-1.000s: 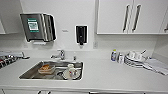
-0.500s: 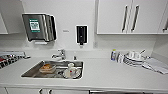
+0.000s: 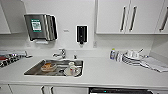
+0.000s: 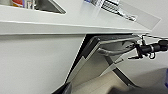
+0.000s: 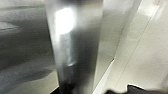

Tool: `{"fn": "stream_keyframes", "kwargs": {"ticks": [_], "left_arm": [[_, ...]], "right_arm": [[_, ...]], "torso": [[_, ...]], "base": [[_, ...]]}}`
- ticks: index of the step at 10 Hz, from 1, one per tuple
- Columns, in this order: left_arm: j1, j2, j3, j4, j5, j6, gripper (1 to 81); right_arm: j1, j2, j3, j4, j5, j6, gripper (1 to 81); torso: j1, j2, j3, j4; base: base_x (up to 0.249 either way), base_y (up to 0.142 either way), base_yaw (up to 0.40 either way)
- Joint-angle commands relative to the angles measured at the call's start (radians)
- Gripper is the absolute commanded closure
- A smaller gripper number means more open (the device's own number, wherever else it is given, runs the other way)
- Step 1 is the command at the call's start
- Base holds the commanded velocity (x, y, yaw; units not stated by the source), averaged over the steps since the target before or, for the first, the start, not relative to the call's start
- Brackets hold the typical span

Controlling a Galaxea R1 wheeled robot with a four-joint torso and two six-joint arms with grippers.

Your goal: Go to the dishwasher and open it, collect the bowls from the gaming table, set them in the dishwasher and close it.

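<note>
Opening the dishwasher (image 4: pixel 100 50), its door tipped partly out beneath the bench (image 4: pixel 50 25).
Its handle bar (image 5: pixel 75 45) runs lengthwise right against my right wrist camera; I cannot tell either hand's grip.

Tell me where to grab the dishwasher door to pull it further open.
Grip the horizontal bar handle on the dishwasher door, coming from the front. The bar stands off the steel face, and the door already tilts outward from its top edge under the counter.

White countertop (image 3: pixel 105 72), inset steel sink (image 3: pixel 35 70), stacked plates (image 3: pixel 131 60), bottle (image 3: pixel 113 53)
</note>
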State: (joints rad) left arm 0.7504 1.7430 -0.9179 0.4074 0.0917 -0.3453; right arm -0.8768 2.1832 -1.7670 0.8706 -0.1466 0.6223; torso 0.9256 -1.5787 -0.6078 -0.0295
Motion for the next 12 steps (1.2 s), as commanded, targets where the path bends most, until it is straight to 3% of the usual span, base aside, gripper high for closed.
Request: {"fn": "stream_keyframes", "kwargs": {"ticks": [1, 7, 12], "left_arm": [[-0.099, -0.032, 0.02, -0.002, 0.003, -0.003, 1.0], [-0.099, -0.035, 0.024, -0.002, 0.003, -0.003, 1.0], [-0.099, -0.031, 0.019, -0.001, 0.009, -0.003, 1.0]], "right_arm": [[0.023, -0.034, -0.02, -0.019, -0.154, 0.005, 1.0], [-0.02, -0.021, -0.043, 0.067, -0.153, 0.007, 1.0], [-0.071, -0.014, -0.058, 0.07, -0.153, 0.005, 1.0]], "torso": [[0.0, 0.0, 0.0, 0.0], [0.0, 0.0, 0.0, 0.0], [0.0, 0.0, 0.0, 0.0]], "base": [[-0.063, 0.0, 0.0], [-0.062, 0.0, 0.0], [-0.062, 0.0, 0.0]]}}
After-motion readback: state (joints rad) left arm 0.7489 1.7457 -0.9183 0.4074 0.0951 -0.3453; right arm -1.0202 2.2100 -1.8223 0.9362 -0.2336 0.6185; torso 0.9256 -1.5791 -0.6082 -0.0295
